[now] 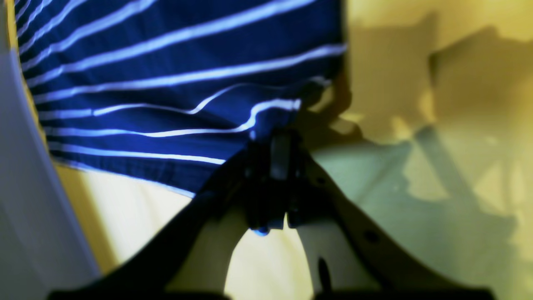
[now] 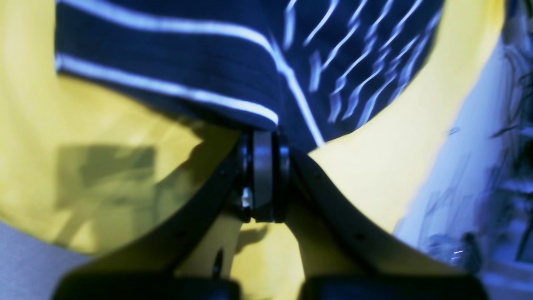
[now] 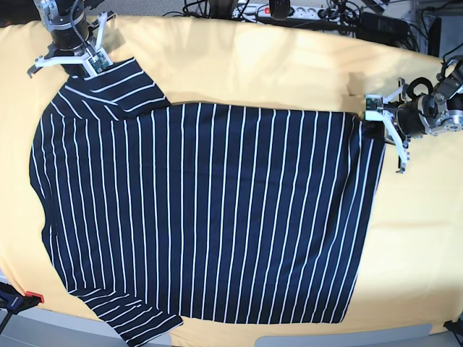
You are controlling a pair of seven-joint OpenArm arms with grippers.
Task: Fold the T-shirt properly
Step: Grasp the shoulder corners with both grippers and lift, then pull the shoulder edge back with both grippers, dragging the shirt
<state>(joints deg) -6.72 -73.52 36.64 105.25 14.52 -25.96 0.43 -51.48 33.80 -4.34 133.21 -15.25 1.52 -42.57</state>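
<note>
- T-shirt [image 3: 202,217]: far edge held up by both grippers, the rest on the yellow table cover [image 3: 289,72], filling the frame's centre and lower left.
- Left gripper [image 3: 377,116], right edge of frame: fingers clamped on the shirt's hem corner.
- Right gripper [image 3: 72,61], upper left: fingers pinched together on the sleeve edge.

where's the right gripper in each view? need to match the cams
Base: right gripper at top left, shut on the T-shirt sleeve.
Right wrist: right gripper at centre, pinching the shoulder end of the sleeve.
Left wrist: not in it; only the left gripper shows, shut on the shirt's corner.
Shared landmark: the white-striped T-shirt on the yellow cloth.
</note>
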